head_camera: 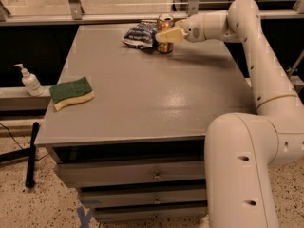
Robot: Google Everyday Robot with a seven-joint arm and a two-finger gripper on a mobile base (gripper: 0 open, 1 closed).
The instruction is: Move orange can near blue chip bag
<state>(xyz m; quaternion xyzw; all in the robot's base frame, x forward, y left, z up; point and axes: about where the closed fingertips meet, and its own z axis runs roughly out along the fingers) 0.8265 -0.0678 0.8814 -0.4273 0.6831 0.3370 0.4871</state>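
Observation:
The orange can (165, 47) stands upright at the far edge of the grey table (142, 103), its silver top showing. The blue chip bag (139, 34), wrinkled and dark blue with white markings, lies right beside the can on its left, touching or almost touching it. My gripper (164, 35) reaches in from the right on the white arm (247, 27). Its pale fingers (170, 35) are opening around the middle of the can and hide part of its side.
A green-and-yellow sponge (71, 92) lies near the table's left edge. A soap pump bottle (30, 81) stands on a ledge left of the table. Drawers sit under the tabletop. A railing runs just behind the far edge. My arm's base fills the lower right.

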